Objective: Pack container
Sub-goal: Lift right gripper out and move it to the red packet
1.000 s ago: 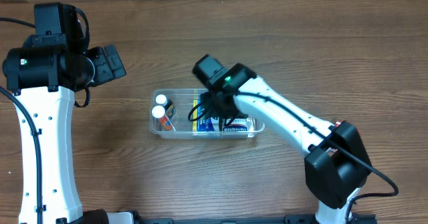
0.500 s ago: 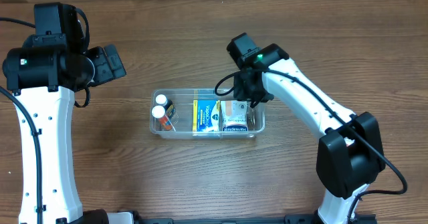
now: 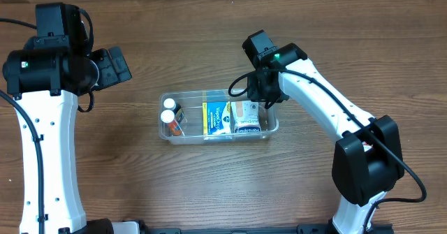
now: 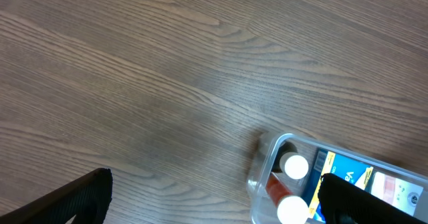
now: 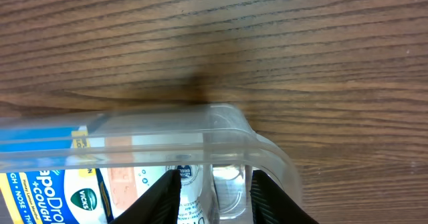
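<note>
Clear plastic container: it lies lengthwise across the middle of your wooden counter, between the two arms.
Inside it: two white-capped bottles sit at the left end, a blue and yellow box in the middle, and a white box at the right end.
Right pincer: it's down at the container's right end. Your fingers straddle the end wall near the corner with a gap between them, and I cannot tell whether they bite the plastic.
Left pincer: fingers are spread wide and hold nothing. It hangs over bare counter, well off the container's left end.
</note>
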`<action>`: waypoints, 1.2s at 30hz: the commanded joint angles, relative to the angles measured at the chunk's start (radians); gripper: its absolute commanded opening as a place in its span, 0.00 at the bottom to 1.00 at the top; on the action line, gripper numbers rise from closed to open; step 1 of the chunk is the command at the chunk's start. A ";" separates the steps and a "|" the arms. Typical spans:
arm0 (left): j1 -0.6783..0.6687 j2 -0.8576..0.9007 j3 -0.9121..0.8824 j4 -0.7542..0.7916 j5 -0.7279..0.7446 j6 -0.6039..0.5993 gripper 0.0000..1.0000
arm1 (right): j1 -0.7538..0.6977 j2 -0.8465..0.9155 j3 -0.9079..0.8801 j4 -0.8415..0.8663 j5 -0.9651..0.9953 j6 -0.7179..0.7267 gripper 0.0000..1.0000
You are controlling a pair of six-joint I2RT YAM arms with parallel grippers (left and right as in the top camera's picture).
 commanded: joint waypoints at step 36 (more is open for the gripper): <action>0.005 0.005 0.019 0.001 0.004 0.019 1.00 | -0.636 -0.560 -0.388 -0.133 -0.008 0.025 1.00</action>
